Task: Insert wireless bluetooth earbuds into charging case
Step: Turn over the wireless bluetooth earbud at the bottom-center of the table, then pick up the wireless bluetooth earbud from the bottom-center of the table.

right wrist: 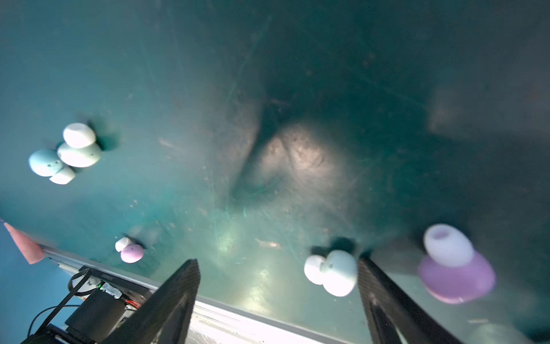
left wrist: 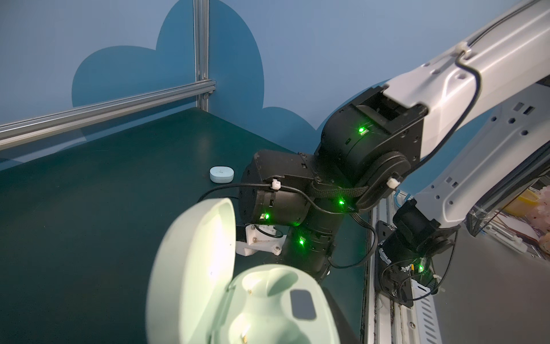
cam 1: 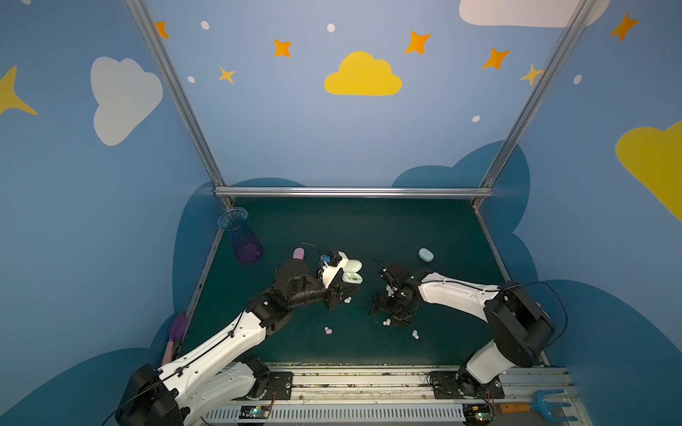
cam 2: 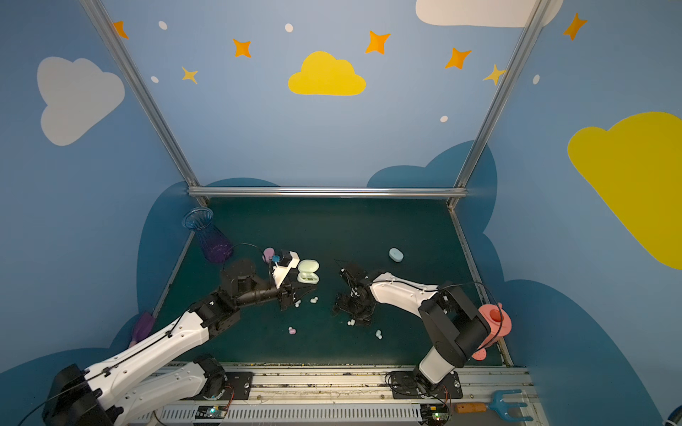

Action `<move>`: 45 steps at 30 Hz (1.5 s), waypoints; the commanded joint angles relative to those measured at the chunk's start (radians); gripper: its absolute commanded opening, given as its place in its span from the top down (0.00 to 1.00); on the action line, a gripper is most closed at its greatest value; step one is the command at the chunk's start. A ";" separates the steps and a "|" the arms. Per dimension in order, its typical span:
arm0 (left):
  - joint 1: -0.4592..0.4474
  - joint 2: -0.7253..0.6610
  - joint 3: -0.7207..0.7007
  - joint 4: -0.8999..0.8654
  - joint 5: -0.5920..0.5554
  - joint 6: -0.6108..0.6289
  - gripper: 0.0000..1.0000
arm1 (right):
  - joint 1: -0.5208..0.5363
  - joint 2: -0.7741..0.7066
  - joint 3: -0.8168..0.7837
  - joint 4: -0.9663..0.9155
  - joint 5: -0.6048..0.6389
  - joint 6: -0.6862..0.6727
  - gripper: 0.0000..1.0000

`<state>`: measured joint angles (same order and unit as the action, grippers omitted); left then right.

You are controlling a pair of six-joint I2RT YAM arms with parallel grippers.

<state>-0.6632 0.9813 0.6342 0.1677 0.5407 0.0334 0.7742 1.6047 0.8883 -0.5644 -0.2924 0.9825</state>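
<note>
Mint case [left wrist: 193,268] open with both wells empty, blue case [cam 1: 426,254] closed; right gripper [right wrist: 278,263] spread wide astride a loose earbud [right wrist: 330,272]; left gripper [cam 2: 304,291] state impossible to tell.

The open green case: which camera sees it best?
The left wrist view: the open green case is large at its bottom edge, lid up, both sockets empty. Both top views show it tiny. The right wrist view misses it.
</note>
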 commanded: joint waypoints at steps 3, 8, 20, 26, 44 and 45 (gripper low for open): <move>0.003 -0.010 0.004 0.016 0.012 0.014 0.80 | 0.005 0.005 0.029 0.012 -0.011 -0.007 0.15; 0.006 -0.010 0.005 0.015 0.009 0.014 0.80 | 0.005 0.007 0.052 0.013 -0.019 -0.011 0.14; 0.007 -0.010 0.006 0.012 0.009 0.013 0.80 | 0.016 0.011 0.076 0.002 -0.026 -0.015 0.15; 0.007 -0.012 0.005 0.016 0.011 0.007 0.80 | 0.017 -0.011 0.080 -0.023 0.001 -0.013 0.14; 0.007 -0.117 -0.034 -0.026 -0.004 -0.060 0.79 | 0.029 0.057 0.132 -0.126 0.090 0.068 0.45; 0.007 -0.127 -0.038 -0.029 -0.004 -0.061 0.79 | 0.032 0.063 0.133 -0.128 0.093 0.071 0.45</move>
<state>-0.6613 0.8814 0.6151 0.1581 0.5392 -0.0132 0.7963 1.6447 1.0008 -0.6456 -0.2249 1.0344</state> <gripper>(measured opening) 0.392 0.548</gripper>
